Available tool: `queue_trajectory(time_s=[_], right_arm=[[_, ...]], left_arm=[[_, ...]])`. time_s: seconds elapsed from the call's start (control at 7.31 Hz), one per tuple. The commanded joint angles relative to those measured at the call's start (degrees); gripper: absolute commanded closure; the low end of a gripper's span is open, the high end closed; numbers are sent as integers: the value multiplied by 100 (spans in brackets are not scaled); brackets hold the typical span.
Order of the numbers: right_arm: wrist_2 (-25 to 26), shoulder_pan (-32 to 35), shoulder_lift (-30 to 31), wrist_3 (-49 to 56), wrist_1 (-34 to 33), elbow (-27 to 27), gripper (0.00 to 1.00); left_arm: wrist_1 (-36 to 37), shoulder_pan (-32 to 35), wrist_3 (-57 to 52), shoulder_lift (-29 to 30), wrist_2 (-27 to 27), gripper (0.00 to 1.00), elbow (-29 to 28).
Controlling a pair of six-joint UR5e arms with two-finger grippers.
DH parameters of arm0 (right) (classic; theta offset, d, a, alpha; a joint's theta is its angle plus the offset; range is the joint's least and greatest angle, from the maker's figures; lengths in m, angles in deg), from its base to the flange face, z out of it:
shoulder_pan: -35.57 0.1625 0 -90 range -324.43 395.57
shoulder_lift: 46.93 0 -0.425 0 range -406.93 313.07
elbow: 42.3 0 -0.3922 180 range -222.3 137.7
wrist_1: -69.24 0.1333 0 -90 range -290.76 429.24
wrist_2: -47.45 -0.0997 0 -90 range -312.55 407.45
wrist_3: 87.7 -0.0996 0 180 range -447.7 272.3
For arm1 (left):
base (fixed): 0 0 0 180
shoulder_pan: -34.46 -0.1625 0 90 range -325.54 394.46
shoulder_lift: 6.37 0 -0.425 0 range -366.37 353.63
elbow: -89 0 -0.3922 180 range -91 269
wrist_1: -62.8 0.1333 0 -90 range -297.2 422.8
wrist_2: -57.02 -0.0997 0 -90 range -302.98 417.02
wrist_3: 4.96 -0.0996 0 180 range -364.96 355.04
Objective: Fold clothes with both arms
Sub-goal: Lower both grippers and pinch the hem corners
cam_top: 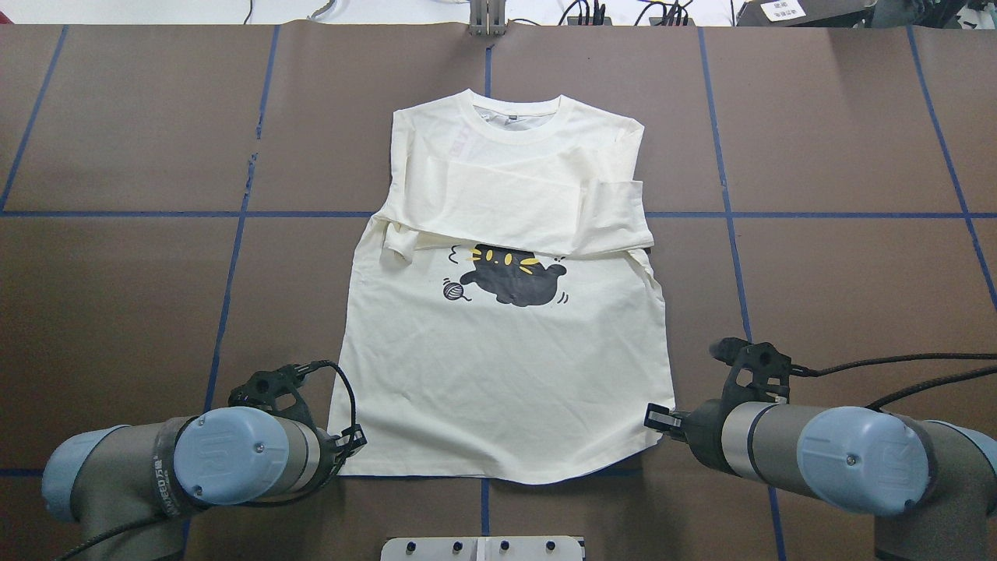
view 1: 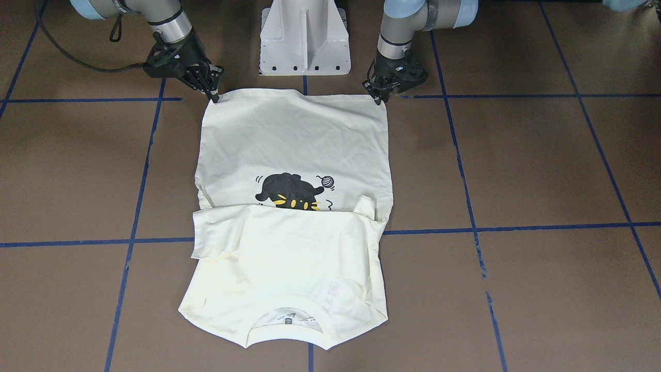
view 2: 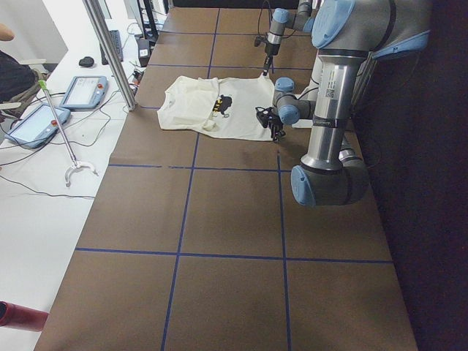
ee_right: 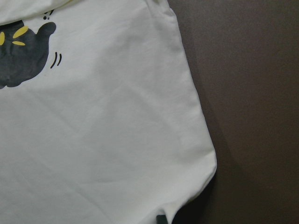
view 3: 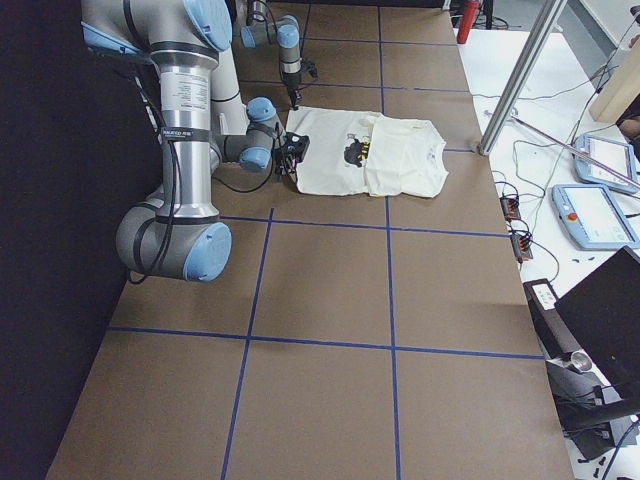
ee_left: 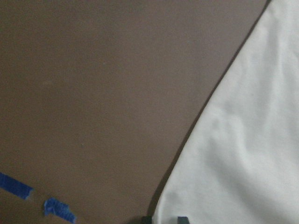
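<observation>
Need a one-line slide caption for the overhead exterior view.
Left tool and right tool at the hem corners of a cat-print shirt, sleeves folded in.

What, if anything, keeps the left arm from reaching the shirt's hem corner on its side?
Likely yes, it can reach: the left pincer sits at that corner of the shirt, only table beside it.

Folded sleeves (view 1: 222, 232) cover part of the cat print (view 1: 292, 192) on the shirt (view 1: 294, 134). Each wrist view cuts the fingers (ee_left: 182, 220) at its bottom edge; whether the left gripper (view 1: 381, 99) or right gripper (view 1: 214, 96) pinches the hem is unclear
</observation>
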Motion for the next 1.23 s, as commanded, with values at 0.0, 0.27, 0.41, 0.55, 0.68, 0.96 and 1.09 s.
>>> queue_trajectory(time_s=[0.0, 0.27, 0.41, 0.55, 0.68, 0.96, 1.09], right_arm=[[-1, 8, -1, 0, 0, -8, 100], [-1, 8, -19, 0, 0, -16, 100], [-1, -1, -19, 0, 0, -8, 100], [-1, 8, -19, 0, 0, -25, 100], [-1, 51, 60, 0, 0, -130, 100], [-88, 87, 505, 0, 9, -541, 100], [-237, 70, 796, 0, 44, -744, 100]], left_arm=[[114, -13, 3, -27, 1, 73, 53], [159, -13, 3, -27, 1, 97, 62], [159, -13, 3, -18, 1, 100, 71], [159, -5, -6, -9, 18, 100, 149], [377, -5, -41, -114, 27, 100, 481], [991, -13, -390, -141, 27, 100, 1105], [1107, -196, -506, -185, 27, 100, 1473]])
